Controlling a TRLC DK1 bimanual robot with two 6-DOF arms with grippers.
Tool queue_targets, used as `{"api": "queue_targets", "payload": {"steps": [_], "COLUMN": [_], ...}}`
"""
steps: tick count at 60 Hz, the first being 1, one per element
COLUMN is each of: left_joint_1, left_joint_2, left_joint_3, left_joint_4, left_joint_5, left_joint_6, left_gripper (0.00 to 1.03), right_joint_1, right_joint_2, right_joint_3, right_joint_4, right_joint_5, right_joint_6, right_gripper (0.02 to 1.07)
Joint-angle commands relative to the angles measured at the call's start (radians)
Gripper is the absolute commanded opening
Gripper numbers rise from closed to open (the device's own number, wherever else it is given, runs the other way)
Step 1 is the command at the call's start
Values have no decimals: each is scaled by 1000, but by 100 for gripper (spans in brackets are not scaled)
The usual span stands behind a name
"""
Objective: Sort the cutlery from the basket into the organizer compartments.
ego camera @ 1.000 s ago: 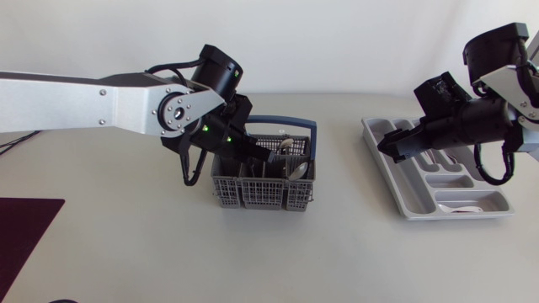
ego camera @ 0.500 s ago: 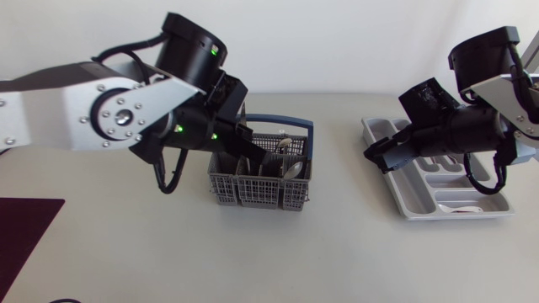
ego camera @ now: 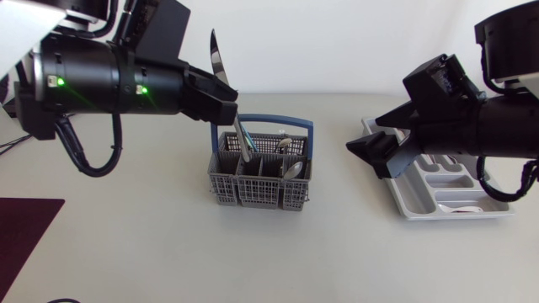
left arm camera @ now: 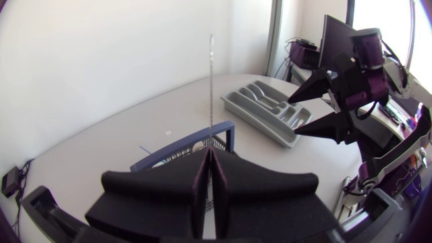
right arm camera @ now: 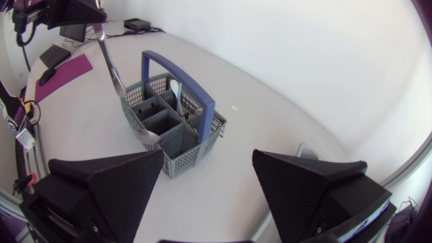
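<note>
The desk (ego camera: pixel 152 252) is a plain, pale surface; a dark purple mat (ego camera: pixel 25 229) lies on it at the lower left of the head view. The basket (ego camera: pixel 261 189), grey mesh with a blue handle, stands at the centre of the desk, and spoons (ego camera: pixel 295 170) stand in its compartments. The organizer (ego camera: pixel 497 206), a grey tray with long compartments, lies at the right edge of the desk, well apart from the basket, with one piece of cutlery in its front compartment. The left gripper (ego camera: pixel 229 105) is raised at the upper left of the head view, above and to the left of the basket. Its fingers (left arm camera: pixel 169 185) are clenched flat on a long knife. In the left wrist view this piece (left arm camera: pixel 210 88) appears edge-on as a thin line running straight ahead from between the fingers, toward the basket handle. In the head view one end points up past the fingers and the other slants down over the rear compartments of the basket; contact with the basket cannot be determined. The right gripper (ego camera: pixel 379 139) is at the right of centre, beside the organizer and pointed at the basket. Its fingers (right arm camera: pixel 108 185) are released, spread wide with nothing between them, and the basket lies ahead of them on the desk.
</note>
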Motion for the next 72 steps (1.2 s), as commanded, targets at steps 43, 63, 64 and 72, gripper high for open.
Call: {"api": "queue_targets", "payload": {"steps": [43, 63, 64, 72], "left_joint_1": [43, 61, 62, 64], "left_joint_2": [158, 184, 184, 184], "left_joint_3": [152, 185, 185, 183], "left_joint_4": [-33, -87, -87, -100], "left_joint_5": [602, 776, 781, 815], "left_joint_6": [-23, -13, -11, 0], "left_gripper": [3, 3, 3, 3], "right_joint_1": [149, 154, 155, 164], "right_joint_2": [2, 27, 27, 25], "right_joint_3": [-13, -69, -71, -68], "right_joint_4": [-18, 1, 1, -6], "right_joint_5": [-352, -443, -447, -484], "right_joint_6": [-22, -57, -57, -53], "right_gripper": [96, 86, 84, 64]}}
